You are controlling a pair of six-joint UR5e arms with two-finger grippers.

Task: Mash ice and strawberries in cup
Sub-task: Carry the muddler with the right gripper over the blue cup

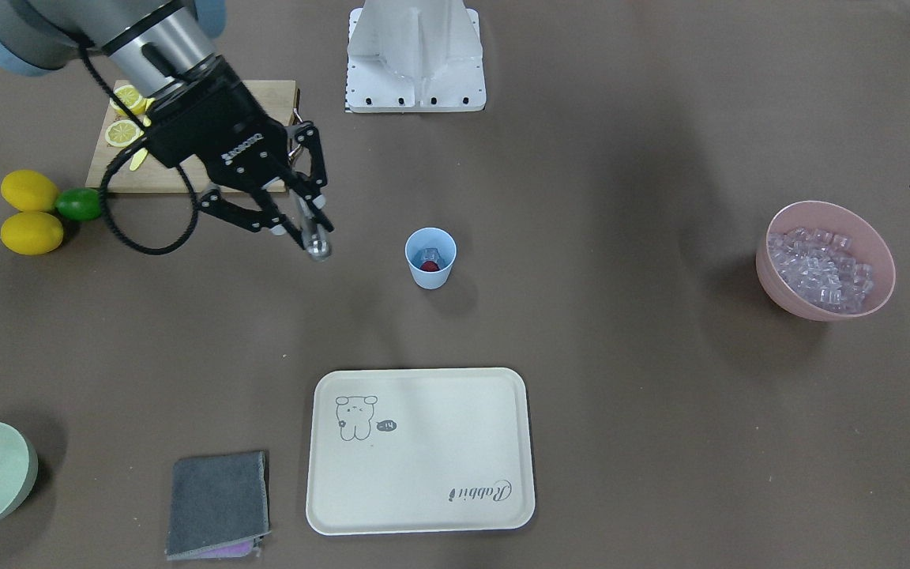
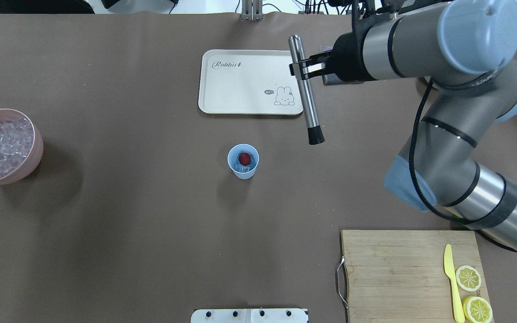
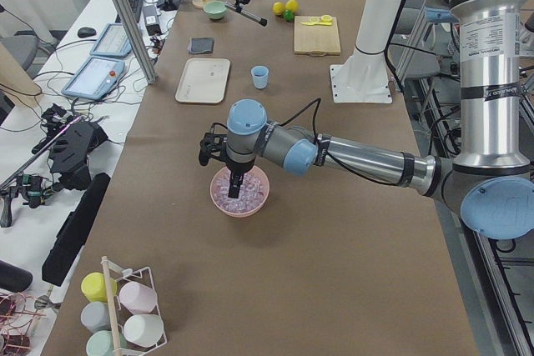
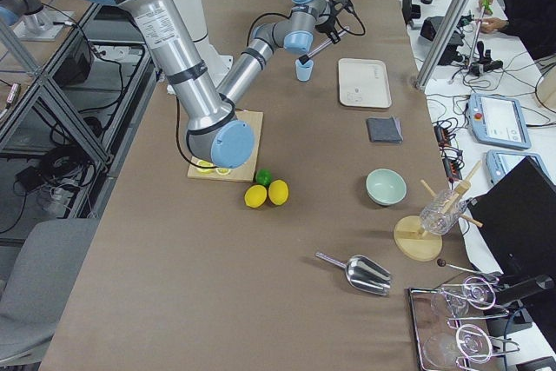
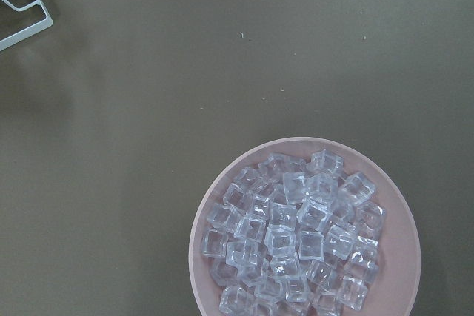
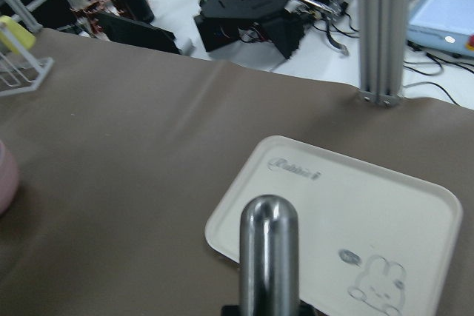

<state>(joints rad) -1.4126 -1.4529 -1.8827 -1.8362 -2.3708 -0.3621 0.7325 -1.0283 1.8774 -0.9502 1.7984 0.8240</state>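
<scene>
One strawberry (image 2: 244,158) and ice (image 2: 240,168) sit in the cup (image 2: 243,175); my right gripper (image 2: 304,68), clamping the muddler (image 2: 311,112), must plunge centred.

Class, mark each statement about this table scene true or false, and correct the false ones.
1. The strawberry lies inside the cup. True.
2. The pink bowl holds lemons. False: it holds ice.
3. The right claw grips a metal muddler. True.
4. The muddler's tip is down inside the cup. False: it hangs in the air, off to one side of the cup.
5. The yellow knife lies on the wooden board. True.
</scene>
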